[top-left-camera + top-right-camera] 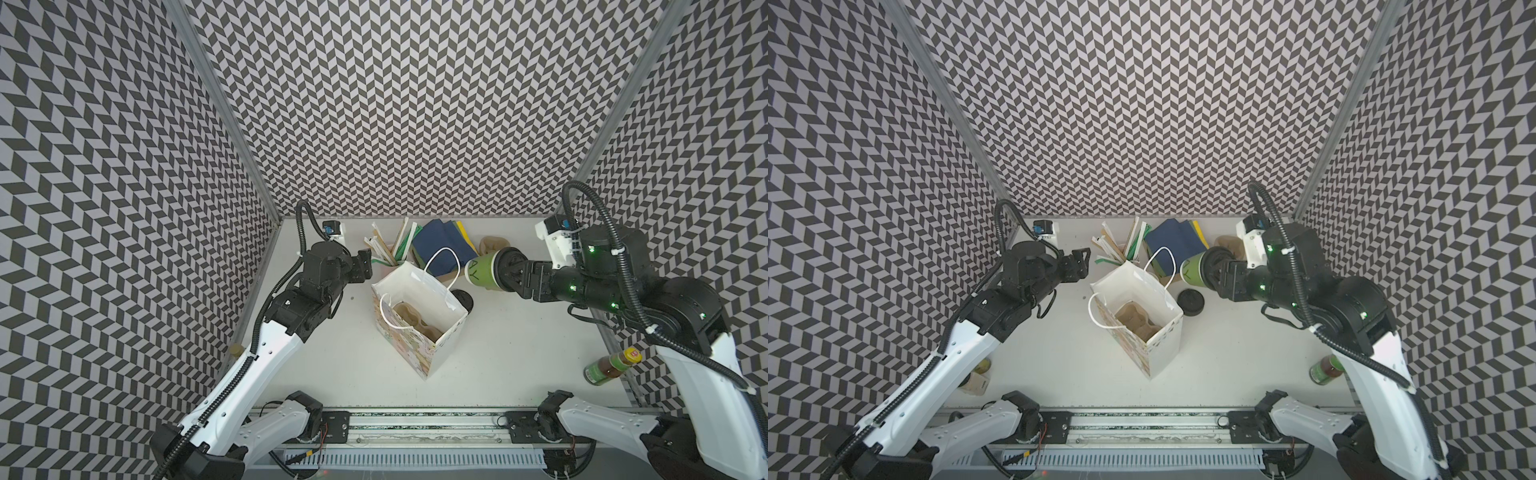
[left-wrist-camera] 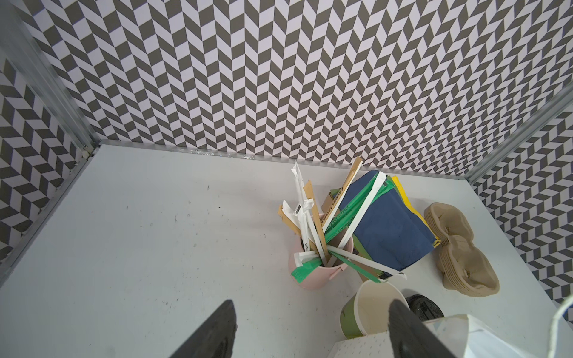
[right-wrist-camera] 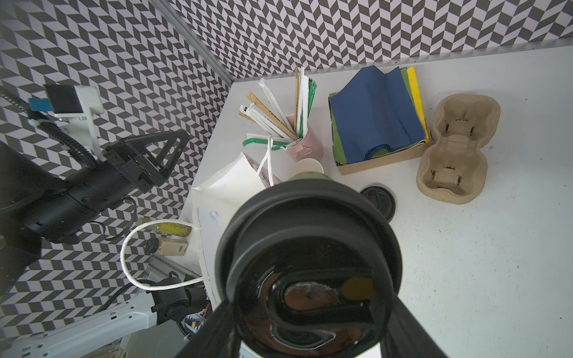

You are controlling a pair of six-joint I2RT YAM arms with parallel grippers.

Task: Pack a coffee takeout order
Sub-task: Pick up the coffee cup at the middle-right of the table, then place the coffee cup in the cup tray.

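Right fingers point(image 3: 214, 338) clasp lidded cup point(image 1: 482, 272), near bag rim point(image 1: 436, 284)

We see three walls point(image 1: 395, 104) papered in grey-and-white chevrons, joined by aluminium corner posts point(image 1: 216, 95), enclosing a white, lightly speckled table point(image 1: 519, 353).

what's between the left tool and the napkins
A pink cup of wrapped straws stands between the left tool and the napkins; both top views show it.

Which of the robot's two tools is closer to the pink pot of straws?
Left. The left tool hovers open just beside the pink pot; the right tool, gripping the black-lidded cup, is farther, beyond the napkins.
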